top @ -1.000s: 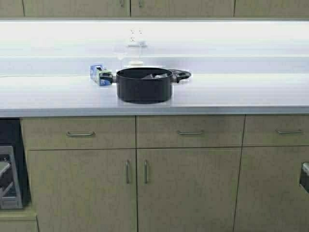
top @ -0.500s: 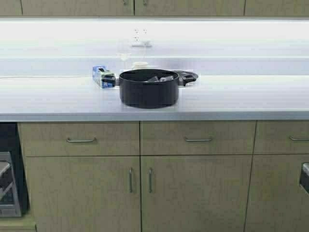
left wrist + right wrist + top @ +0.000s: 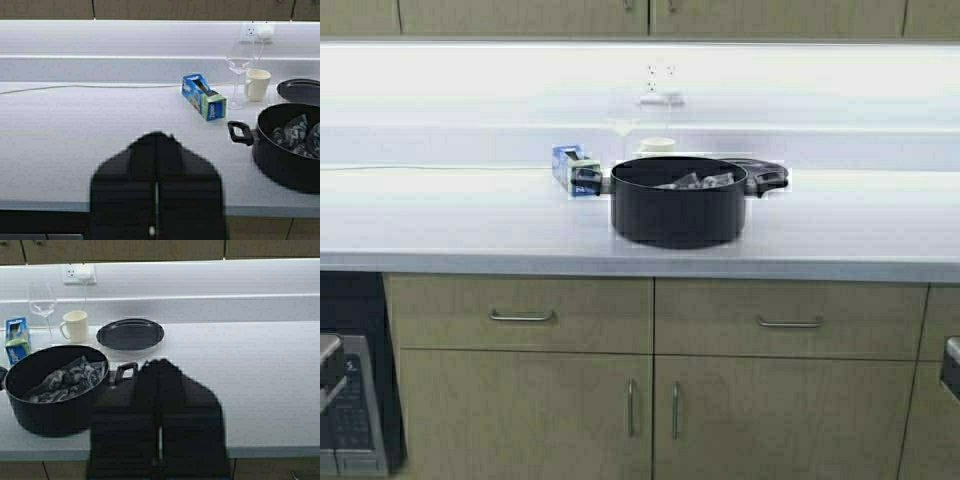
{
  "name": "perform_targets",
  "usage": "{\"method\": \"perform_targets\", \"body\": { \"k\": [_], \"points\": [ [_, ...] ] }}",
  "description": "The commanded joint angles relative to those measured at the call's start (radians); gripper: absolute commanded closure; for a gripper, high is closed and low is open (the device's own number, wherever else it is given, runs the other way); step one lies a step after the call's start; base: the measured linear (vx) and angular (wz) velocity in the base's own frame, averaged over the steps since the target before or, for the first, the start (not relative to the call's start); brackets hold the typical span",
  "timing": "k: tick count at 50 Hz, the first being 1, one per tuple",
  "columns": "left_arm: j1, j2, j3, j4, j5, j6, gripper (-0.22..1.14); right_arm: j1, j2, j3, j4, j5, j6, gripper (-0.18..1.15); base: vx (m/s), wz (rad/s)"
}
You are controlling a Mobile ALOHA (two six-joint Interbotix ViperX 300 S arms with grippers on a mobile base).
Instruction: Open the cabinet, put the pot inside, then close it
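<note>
High view: the pot sits on the counter below the shut cabinet. Left wrist view: left tool pressed together; a glass nearby could topple. Right wrist view: right tool seemingly closed too.

Cabinet cut off by high view's top edge; only lower door strip and handle ends shown. Pot cropped at left wrist view's edge. Pot contents not identified. Microwave cut by frame edge.
</note>
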Motion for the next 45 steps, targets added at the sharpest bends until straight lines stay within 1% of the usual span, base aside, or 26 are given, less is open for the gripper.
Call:
{"method": "perform_targets", "body": {
  "k": [1, 45],
  "points": [
    [-0.002, 0.005, -0.023, 0.003, -0.008, 0.0, 0.89, 0.0, 0.005, -0.018, 0.0, -0.005, 0.002, 0.92, 0.23, 0.06],
    [-0.002, 0.017, -0.015, 0.003, -0.008, 0.0, 0.89, 0.0, 0.026, -0.014, 0.0, -0.008, -0.003, 0.92, 0.25, -0.01]
  ]
}}
